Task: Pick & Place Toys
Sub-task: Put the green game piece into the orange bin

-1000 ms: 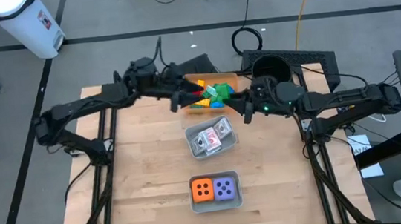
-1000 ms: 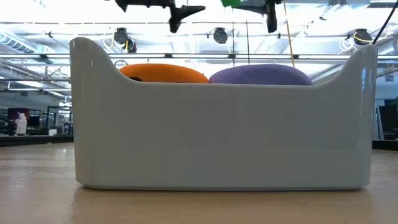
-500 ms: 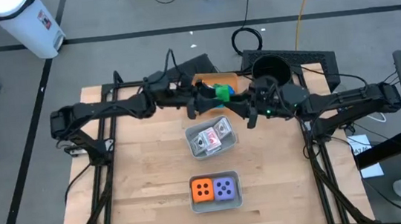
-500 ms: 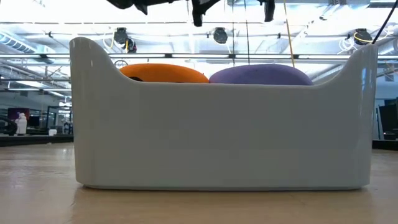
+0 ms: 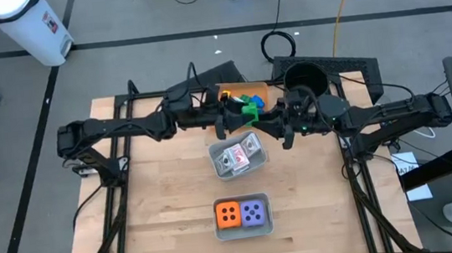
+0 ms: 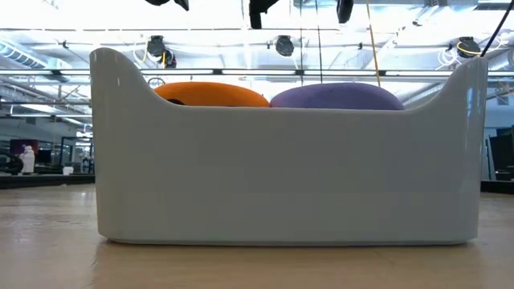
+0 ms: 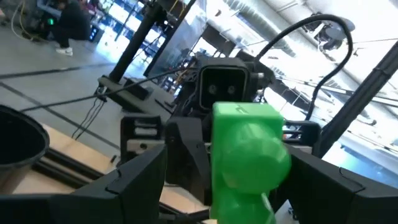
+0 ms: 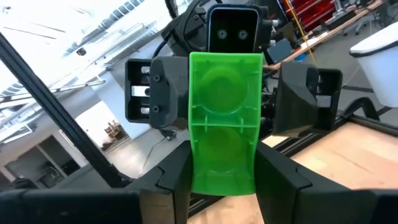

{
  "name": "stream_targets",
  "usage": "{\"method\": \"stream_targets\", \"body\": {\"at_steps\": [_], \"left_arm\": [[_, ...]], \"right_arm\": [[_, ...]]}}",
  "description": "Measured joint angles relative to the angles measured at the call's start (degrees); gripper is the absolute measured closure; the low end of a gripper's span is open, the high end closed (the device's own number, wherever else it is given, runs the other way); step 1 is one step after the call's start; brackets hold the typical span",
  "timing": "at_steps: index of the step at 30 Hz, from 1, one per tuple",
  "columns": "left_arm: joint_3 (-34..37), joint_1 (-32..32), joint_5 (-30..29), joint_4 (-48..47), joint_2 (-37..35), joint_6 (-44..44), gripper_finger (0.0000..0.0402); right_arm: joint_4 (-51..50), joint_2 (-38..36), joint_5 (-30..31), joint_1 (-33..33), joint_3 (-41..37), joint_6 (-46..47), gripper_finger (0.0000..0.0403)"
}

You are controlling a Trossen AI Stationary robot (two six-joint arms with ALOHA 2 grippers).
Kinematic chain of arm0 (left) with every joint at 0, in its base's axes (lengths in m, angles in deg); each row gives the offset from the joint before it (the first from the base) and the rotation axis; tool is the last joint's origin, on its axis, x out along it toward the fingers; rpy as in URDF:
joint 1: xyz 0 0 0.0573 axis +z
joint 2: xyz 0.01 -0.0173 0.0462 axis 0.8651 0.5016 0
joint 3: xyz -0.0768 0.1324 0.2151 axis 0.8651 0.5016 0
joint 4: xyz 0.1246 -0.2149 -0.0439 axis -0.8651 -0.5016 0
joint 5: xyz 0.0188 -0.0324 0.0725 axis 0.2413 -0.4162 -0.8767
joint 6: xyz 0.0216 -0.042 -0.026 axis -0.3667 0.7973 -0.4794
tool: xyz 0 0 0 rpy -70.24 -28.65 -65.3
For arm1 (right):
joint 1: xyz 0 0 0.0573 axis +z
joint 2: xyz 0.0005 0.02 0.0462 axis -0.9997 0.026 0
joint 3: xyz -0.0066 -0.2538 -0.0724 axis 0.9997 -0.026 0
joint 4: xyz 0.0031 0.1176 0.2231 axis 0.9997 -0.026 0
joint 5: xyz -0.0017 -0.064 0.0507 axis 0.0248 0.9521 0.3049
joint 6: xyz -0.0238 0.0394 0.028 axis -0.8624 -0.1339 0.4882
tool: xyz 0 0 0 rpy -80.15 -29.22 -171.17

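Brick (image 8: pixel 224 121), bright green with two studs, gripped by right jaws; left jaws open.

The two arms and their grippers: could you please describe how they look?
Both arms are dark, slender and jointed, with thin black cables along them. The left gripper has blocky dark grey fingers around a boxy camera housing with two lenses. The right gripper looks alike.

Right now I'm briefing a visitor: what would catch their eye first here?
A bright green plastic brick held in the right gripper at mid-air, with the left gripper open around it, over the table's far middle. Nearer, an opaque grey tray holds an orange die and a purple die.
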Motion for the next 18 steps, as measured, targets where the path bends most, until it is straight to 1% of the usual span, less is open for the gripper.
{"method": "stream_targets", "body": {"at_steps": [4, 6, 15, 18], "left_arm": [[0.0, -0.5, -1.1, 0.1, 0.0, -0.8, 0.0111], [0.0, -0.5, -1.1, 0.0, 0.0, -0.8, 0.0123], [0.0, -0.7, -0.3, 0.3, -0.1, -0.8, 0.0232], [0.0, -0.9, -0.5, 0.3, -0.1, -1.0, 0.0257]], "right_arm": [[-0.1, 0.0, 0.1, 0.6, 0.0, 1.1, 0.0277], [-0.1, 0.0, 0.1, 0.8, 0.0, 1.0, 0.0277], [-0.4, 0.0, 0.3, 0.9, -0.1, 1.0, 0.0277], [-0.5, 0.0, 0.4, 0.9, -0.1, 0.8, 0.0277]]}}
